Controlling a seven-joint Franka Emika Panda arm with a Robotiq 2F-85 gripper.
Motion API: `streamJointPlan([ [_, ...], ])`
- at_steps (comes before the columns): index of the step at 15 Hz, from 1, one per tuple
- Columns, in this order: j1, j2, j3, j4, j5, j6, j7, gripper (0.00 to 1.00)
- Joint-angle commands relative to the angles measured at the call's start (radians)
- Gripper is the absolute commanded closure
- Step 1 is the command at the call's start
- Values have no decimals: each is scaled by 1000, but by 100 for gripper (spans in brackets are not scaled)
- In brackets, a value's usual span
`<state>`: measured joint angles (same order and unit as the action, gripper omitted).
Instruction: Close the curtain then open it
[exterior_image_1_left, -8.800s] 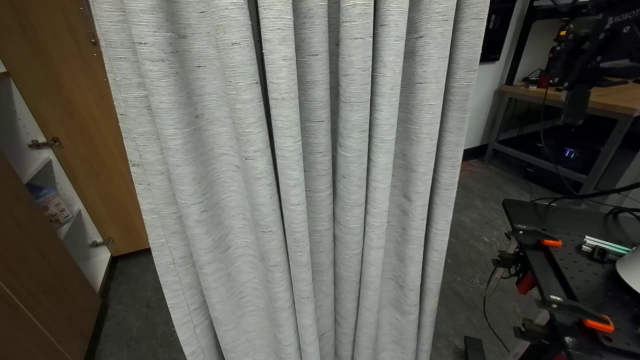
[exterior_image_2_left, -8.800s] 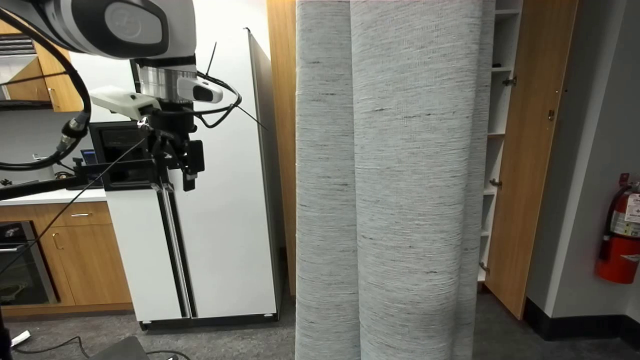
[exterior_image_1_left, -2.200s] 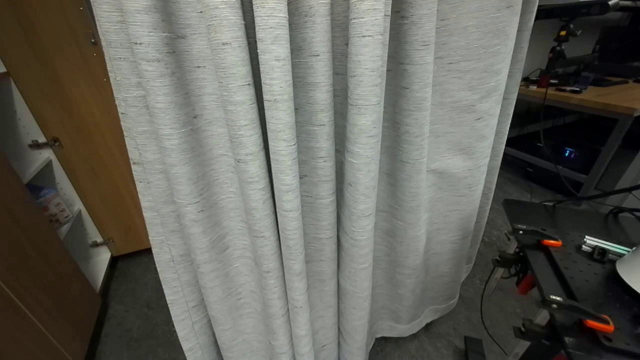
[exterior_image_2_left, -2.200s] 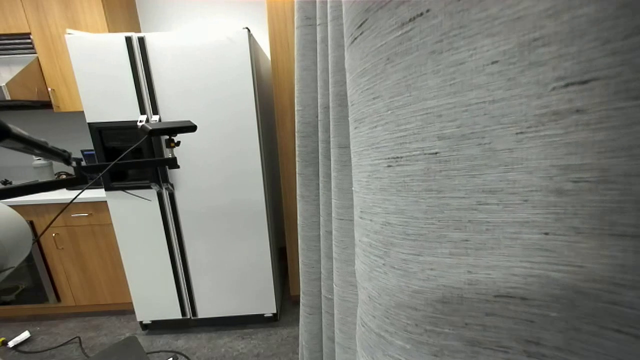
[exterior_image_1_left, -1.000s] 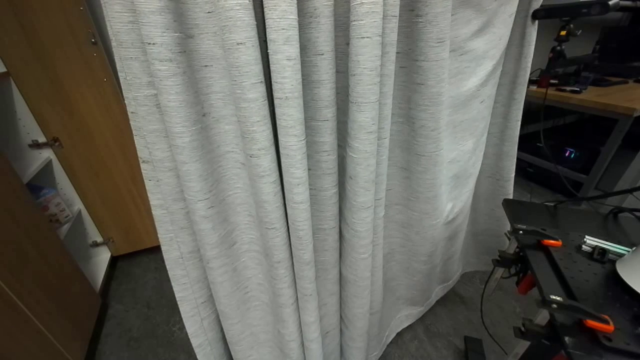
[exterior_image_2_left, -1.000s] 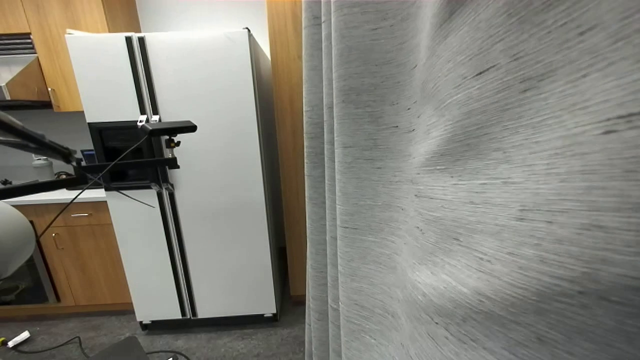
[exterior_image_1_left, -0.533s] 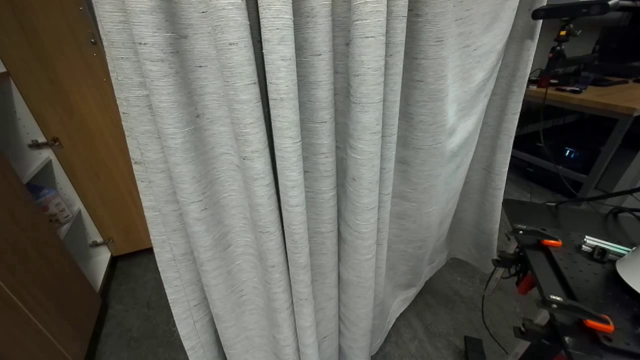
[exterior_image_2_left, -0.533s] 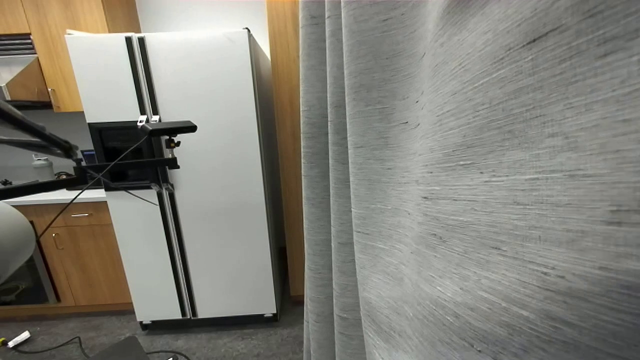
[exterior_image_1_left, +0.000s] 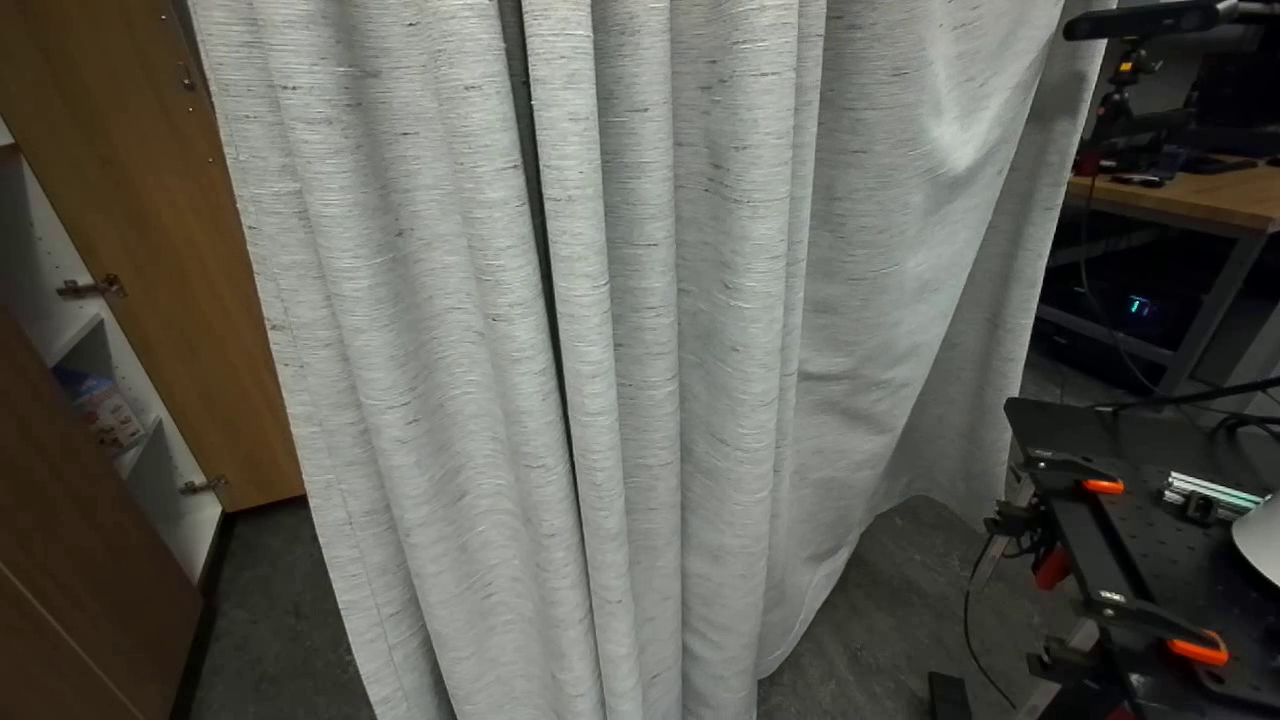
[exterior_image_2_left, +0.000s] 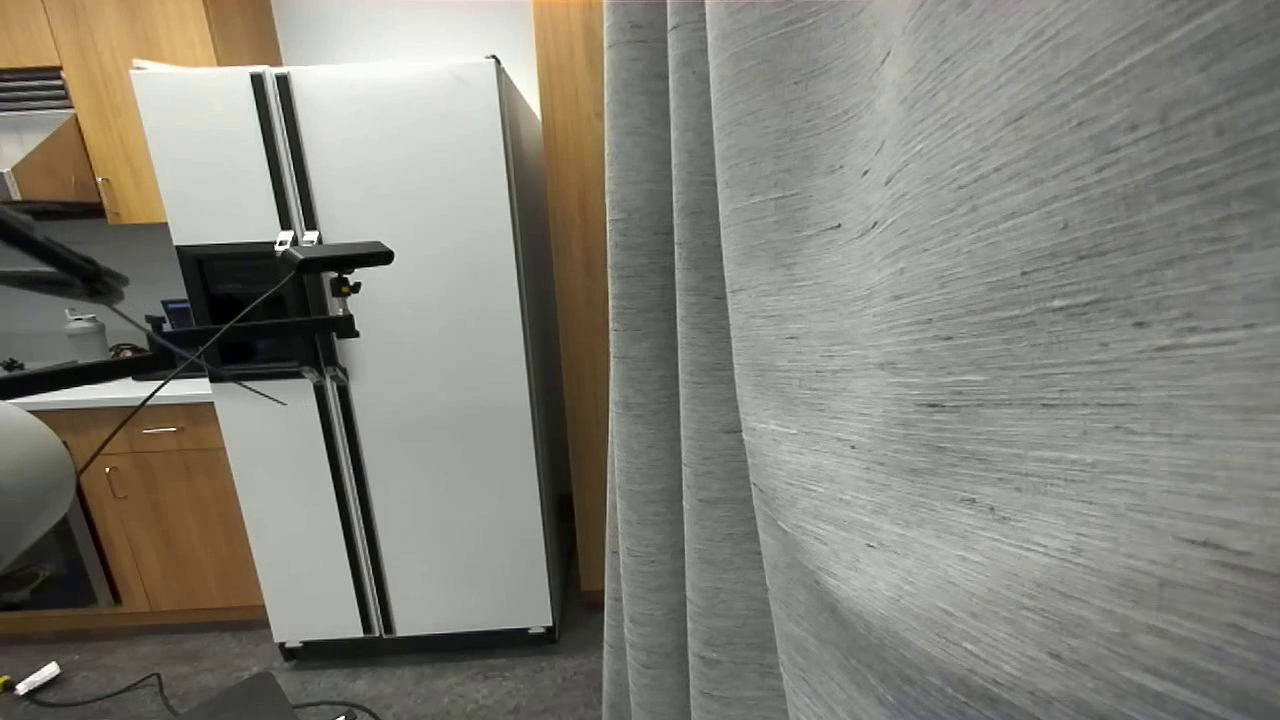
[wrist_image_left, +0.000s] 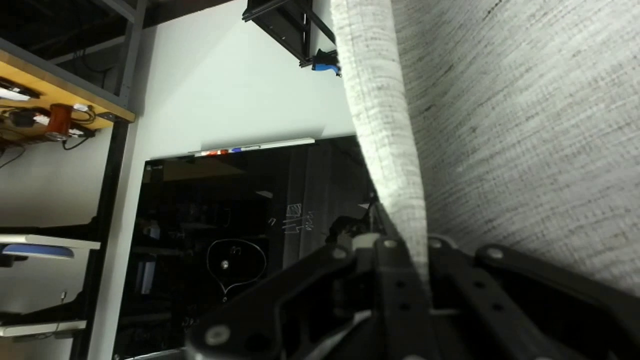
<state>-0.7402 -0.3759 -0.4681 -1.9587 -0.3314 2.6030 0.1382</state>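
Room with a dark grey floor (exterior_image_1_left: 265, 600): in both exterior views, a heathered light grey curtain (exterior_image_1_left: 640, 350) hangs in vertical folds. Left of the curtain, in an exterior view, stands a white side-by-side refrigerator (exterior_image_2_left: 420, 400); right of the curtain, in an exterior view, a black perforated table (exterior_image_1_left: 1140, 550). In the wrist view, the Robotiq gripper (wrist_image_left: 415, 245) pinches the curtain's edge

The grey curtain (exterior_image_2_left: 960, 380) hangs in front, a white refrigerator (exterior_image_2_left: 430, 300) farther back.
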Motion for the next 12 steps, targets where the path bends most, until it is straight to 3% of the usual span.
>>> streamJointPlan([
  [1, -51, 54, 1, 54, 0, 36, 19, 100],
  [12, -168, 86, 46, 147, -70, 65, 77, 100],
])
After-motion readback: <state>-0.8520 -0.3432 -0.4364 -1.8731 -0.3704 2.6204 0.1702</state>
